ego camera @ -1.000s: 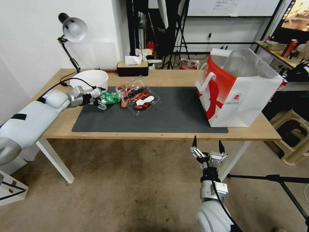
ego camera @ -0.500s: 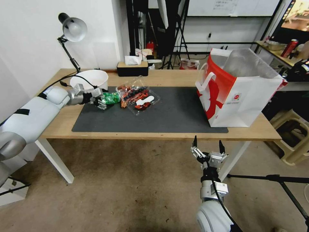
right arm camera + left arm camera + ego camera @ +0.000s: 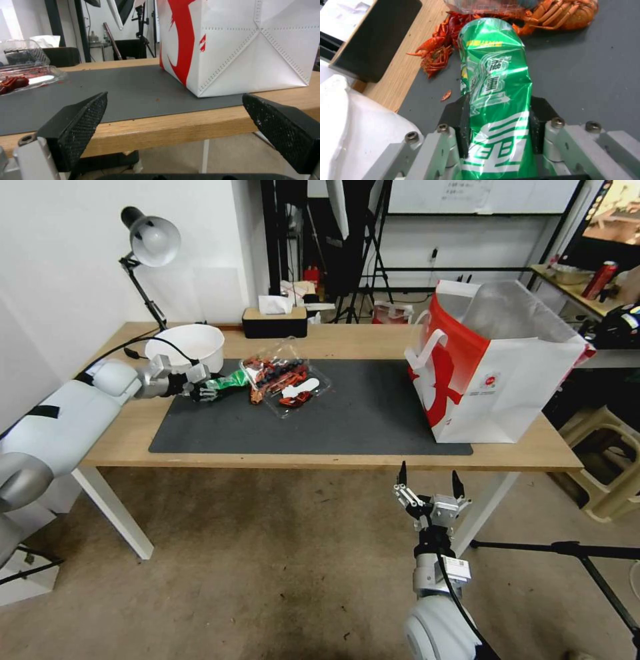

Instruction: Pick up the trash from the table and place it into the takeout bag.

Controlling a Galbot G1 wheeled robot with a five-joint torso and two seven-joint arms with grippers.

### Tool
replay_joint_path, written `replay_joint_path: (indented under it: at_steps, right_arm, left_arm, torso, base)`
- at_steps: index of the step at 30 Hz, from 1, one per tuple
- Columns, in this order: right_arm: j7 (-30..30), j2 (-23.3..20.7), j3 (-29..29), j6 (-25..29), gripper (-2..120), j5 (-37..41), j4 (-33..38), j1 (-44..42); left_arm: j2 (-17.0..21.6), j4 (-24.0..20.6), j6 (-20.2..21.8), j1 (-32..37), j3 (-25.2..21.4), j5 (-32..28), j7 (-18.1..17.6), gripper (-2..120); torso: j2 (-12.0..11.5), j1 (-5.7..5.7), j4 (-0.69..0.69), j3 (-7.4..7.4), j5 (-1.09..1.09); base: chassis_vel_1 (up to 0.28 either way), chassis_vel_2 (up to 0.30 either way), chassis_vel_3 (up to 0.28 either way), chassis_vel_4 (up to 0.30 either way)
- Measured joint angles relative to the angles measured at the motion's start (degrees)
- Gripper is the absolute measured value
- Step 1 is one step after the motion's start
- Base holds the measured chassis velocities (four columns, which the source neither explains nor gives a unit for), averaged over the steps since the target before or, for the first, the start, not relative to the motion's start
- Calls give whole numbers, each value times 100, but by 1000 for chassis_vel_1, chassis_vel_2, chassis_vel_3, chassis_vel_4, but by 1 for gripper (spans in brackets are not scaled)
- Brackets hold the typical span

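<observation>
Far left of the table, the left gripper sits at the far-left corner of the dark mat, just in front of a white bowl, fingers clamped on the green snack wrapper. In the left wrist view the wrapper runs out between both black pads, pinched across its width near one end, with the free end reaching toward the crayfish shells; whether it is clear of the mat cannot be told. The wrapper looks like thin, crinkled, glossy foil: very light, floppy, likely slick, so the loose end will probably droop and flutter. A grip across the flattened middle or a bunched end seems safest, not the edge. Just right of it lies an open clear clamshell tray with red scraps; it looks flimsy, springy, liable to spill if tipped. Well apart, at the right end of the mat, the takeout bag stands upright, mouth open, silvery lining showing. Below the table's front edge, the right gripper is parked with fingers spread wide and nothing between them; its wrist view looks along the mat at the bag's side.
</observation>
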Motion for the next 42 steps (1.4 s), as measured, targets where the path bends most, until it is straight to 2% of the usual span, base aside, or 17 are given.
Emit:
replay_joint_path:
  at_steps: [3,9,14,20,23,24,26,27,28,30,33,35,37,39,40,42]
  right_arm:
    - [0,0,-1,0,100,-6,0,-1]
    - [0,-5,-1,-1,100,-9,10,0]
    - [0,4,-22,-3,100,-28,21,0]
    - [0,19,-55,-9,100,-56,23,12]
    - [-1,29,-81,-12,100,-73,22,14]
    - [-1,29,-81,-12,100,-73,22,14]
    - [-1,27,-85,-13,100,-82,22,13]
    - [-2,27,-87,-14,100,-86,22,12]
    - [-2,27,-87,-14,100,-86,22,12]
    - [-2,25,-88,-18,100,-89,23,9]
    - [-2,21,-87,-20,100,-89,23,5]
    - [-2,15,-74,-20,100,-89,23,-2]
    - [-1,13,-69,-20,100,-89,23,-4]
    - [2,12,-50,-20,100,-89,23,-8]
    - [2,12,-50,-20,100,-89,23,-8]
    - [4,16,-39,-18,100,-88,23,-11]
  left_arm:
    - [59,-110,-22,70,-79,0,11,30]
    - [280,-604,-19,285,-417,-26,46,30]
    - [600,-1211,195,585,-1062,185,317,30]
    - [836,-1506,230,831,-1475,271,429,30]
    - [981,-1924,280,988,-1666,-84,359,30]
    - [981,-1924,280,988,-1666,-84,359,30]
    - [1033,-2256,406,1026,-1701,-454,262,30]
    - [1035,-2436,481,1026,-1702,-655,211,30]
    - [1035,-2436,481,1026,-1702,-655,211,30]
    - [983,-2805,618,958,-1621,-1092,51,30]
    - [888,-3055,716,858,-1481,-1439,-124,30]
    - [722,-3293,802,642,-1125,-1940,-428,30]
    - [654,-3348,816,558,-981,-2116,-538,30]
    - [376,-3430,861,262,-526,-2560,-863,30]
    - [376,-3430,861,262,-526,-2560,-863,30]
    - [137,-3418,882,49,-254,-2733,-1010,30]
  torso:
    - [0,0,0,0,-1]
    - [0,0,0,0,0]
    - [0,0,0,0,0]
    - [0,0,2,0,-1]
    - [0,0,1,0,-1]
    - [0,0,1,0,-1]
    - [0,-1,1,0,0]
    - [0,0,1,0,0]
    - [0,0,1,0,0]
    - [0,0,0,0,1]
    - [0,0,-1,0,1]
    - [0,0,-1,0,2]
    - [0,0,0,0,2]
    - [0,0,-2,0,2]
    - [0,0,-2,0,2]
    - [0,0,-1,0,2]
  base:
    - [0,0,0,0]
    - [0,0,0,0]
    - [0,0,0,0]
    - [0,0,0,0]
    - [0,0,0,0]
    - [0,0,0,0]
    - [0,0,0,0]
    - [0,0,0,0]
    - [0,0,0,0]
    - [0,0,0,0]
    - [0,0,0,0]
    - [0,0,0,0]
    - [0,0,0,0]
    - [0,0,0,0]
    - [0,0,0,0]
    - [0,0,0,0]
